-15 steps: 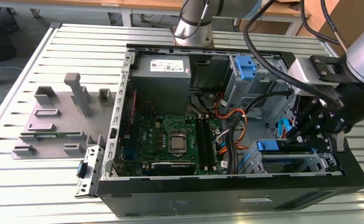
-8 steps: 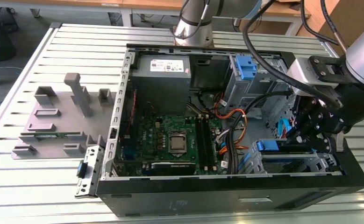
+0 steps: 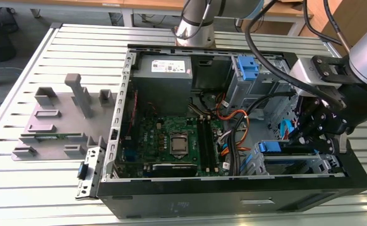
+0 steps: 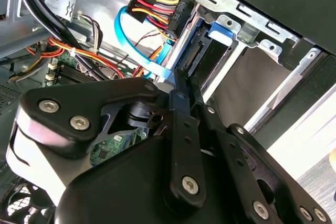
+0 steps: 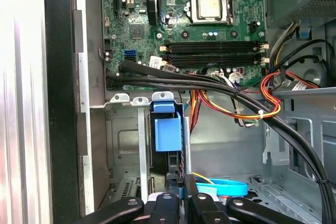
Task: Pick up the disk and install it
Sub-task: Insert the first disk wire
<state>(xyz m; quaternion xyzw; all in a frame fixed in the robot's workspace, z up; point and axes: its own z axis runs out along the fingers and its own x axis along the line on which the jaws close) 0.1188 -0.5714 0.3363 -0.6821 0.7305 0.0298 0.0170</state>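
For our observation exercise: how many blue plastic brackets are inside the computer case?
2: one blue bracket in the far drive cage, another blue bracket in the near cage beside the gripper. Cables may hide more.

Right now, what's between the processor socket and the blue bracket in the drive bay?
In the first wrist view, memory slots and a black cable bundle lie between the processor socket and the blue bracket.

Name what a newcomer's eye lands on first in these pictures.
First, the open computer case lying on the slatted table, its green motherboard in the middle. Next, the gripper lowered into the case at the exterior view's right, at the drive cage where the disk with its blue bracket sits. Then the orange and red cables.
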